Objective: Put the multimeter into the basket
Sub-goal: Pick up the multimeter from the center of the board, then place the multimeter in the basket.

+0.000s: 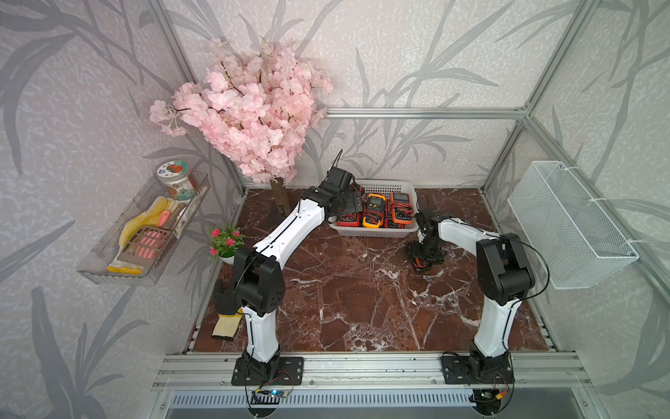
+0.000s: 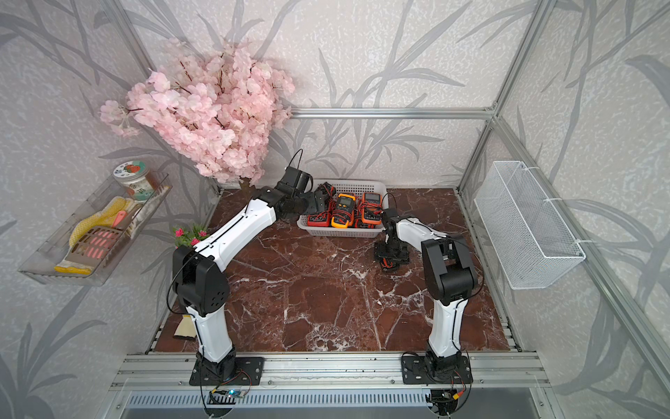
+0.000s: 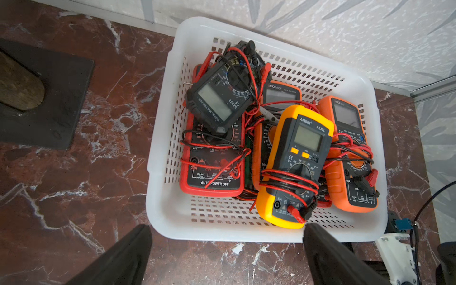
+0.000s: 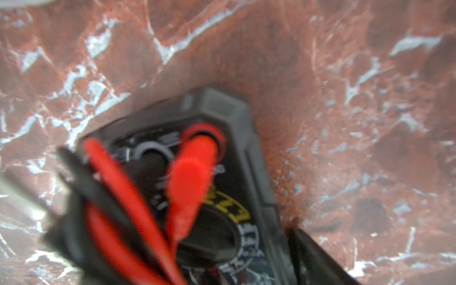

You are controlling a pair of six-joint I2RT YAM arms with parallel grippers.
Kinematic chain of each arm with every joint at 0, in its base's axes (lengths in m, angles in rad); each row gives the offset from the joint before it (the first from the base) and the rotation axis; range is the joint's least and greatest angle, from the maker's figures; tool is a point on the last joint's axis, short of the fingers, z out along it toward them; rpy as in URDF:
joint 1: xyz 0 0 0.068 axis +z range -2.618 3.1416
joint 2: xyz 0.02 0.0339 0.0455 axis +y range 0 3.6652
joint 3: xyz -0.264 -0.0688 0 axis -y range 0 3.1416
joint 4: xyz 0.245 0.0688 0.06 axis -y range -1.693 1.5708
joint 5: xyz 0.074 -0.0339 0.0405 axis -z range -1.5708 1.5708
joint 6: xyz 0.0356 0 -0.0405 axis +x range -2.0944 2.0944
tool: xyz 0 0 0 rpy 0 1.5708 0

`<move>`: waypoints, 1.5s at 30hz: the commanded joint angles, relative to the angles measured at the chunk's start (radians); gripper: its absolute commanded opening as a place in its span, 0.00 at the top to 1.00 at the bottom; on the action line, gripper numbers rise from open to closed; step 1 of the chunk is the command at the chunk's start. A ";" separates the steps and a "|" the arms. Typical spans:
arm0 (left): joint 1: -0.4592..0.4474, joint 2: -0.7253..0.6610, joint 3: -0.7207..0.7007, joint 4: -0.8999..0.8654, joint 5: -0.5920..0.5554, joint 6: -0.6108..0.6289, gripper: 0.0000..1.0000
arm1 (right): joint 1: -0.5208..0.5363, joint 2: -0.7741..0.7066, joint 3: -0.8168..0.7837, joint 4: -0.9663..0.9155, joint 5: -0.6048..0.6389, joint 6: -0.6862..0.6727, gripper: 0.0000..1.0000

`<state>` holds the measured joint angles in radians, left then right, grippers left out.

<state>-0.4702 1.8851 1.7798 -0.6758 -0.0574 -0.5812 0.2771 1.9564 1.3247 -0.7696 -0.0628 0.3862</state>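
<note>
1. Red-brown marbled counter (image 1: 362, 290) fills a small booth papered with grey leaves. A pink blossom tree (image 1: 250, 109) stands at the upper left of both top views.
2. At the back centre sits the white perforated basket (image 1: 369, 231), pushed against the wall, likely so that both arms can reach it. Several other meters (image 3: 214, 158) lie piled inside, their leads tangled.
3. The multimeter (image 4: 237, 118) to be moved is a black one. It lies flat on the counter, right of centre in both top views, near the basket's right-hand corner but outside it. Red and black leads (image 4: 138, 197) are wound round its body, which probably keeps them from trailing when it is lifted.
4. The right gripper (image 1: 426, 254) points straight down over this meter, jaws either side of its casing. One finger (image 4: 320, 259) looks pressed against the edge. The close view is blurred, so I cannot tell whether the grip has closed.
5. The left gripper (image 3: 227, 229) hovers above the basket's left end, jaws spread wide, holding nothing and touching nothing.
</note>
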 commanded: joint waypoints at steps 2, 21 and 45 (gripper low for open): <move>0.002 -0.058 -0.056 0.034 0.004 -0.021 0.00 | 0.029 0.015 -0.003 -0.034 -0.015 -0.017 0.31; 0.008 -0.184 -0.294 0.060 -0.041 -0.062 0.00 | 0.030 -0.297 -0.107 -0.137 -0.032 0.060 0.44; 0.007 -0.280 -0.515 0.101 -0.051 -0.060 0.00 | 0.029 0.056 0.680 -0.246 -0.113 0.136 0.44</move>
<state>-0.4671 1.6444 1.2785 -0.5819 -0.1024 -0.6327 0.3065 1.9533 1.9068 -0.9741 -0.1696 0.5076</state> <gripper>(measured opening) 0.999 0.761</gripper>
